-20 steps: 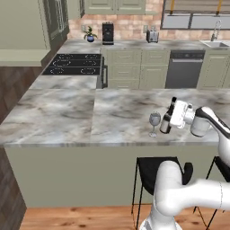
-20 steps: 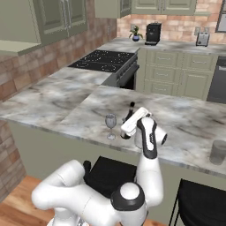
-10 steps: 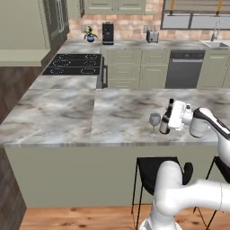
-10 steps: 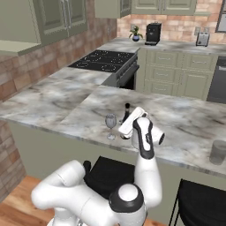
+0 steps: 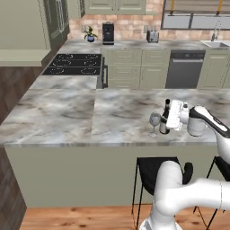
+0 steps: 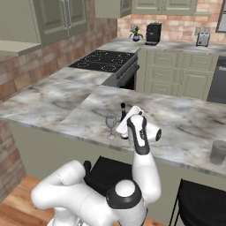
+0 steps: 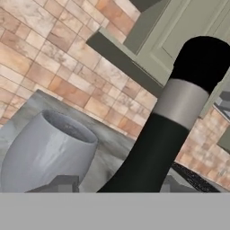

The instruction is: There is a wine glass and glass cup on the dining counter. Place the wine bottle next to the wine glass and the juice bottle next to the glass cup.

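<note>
as we scan from the left, the wine glass stands on the dining counter. just beside it to the right, our gripper is clamped on the upright wine bottle.

My own white hand covered part of the wine bottle from the left base camera, leaving its label unreadable. In my hand camera the wine glass lost its stem below the frame, and my fingertips barely showed.
</note>
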### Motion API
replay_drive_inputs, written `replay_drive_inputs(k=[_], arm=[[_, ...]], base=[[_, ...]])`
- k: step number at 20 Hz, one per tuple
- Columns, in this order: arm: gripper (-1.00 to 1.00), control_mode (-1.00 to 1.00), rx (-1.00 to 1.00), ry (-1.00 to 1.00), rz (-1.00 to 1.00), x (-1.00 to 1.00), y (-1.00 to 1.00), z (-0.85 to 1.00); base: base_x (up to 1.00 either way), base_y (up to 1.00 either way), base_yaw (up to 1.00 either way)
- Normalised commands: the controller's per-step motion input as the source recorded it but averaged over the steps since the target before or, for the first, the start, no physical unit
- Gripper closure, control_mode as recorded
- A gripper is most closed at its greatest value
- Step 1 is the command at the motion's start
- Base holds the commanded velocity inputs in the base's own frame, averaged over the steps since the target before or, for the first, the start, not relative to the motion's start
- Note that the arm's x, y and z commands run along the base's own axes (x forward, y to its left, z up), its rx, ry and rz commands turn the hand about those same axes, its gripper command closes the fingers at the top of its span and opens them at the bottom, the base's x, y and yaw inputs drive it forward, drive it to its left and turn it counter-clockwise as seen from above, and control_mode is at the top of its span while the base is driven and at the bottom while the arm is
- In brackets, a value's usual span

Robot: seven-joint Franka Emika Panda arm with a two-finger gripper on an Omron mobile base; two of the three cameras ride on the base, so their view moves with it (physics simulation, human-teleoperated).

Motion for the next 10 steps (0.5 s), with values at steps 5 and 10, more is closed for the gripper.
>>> replay_drive_inputs(k=[5, 10], arm=[[1.00, -1.00, -0.01, 0.00, -0.07, 0.00, -0.01, -0.43], [-1.00, -1.00, -0.01, 0.00, -0.08, 0.01, 0.00, -0.39]], base=[[0.00, 0.00, 0.00], [0.00, 0.00, 0.00]])
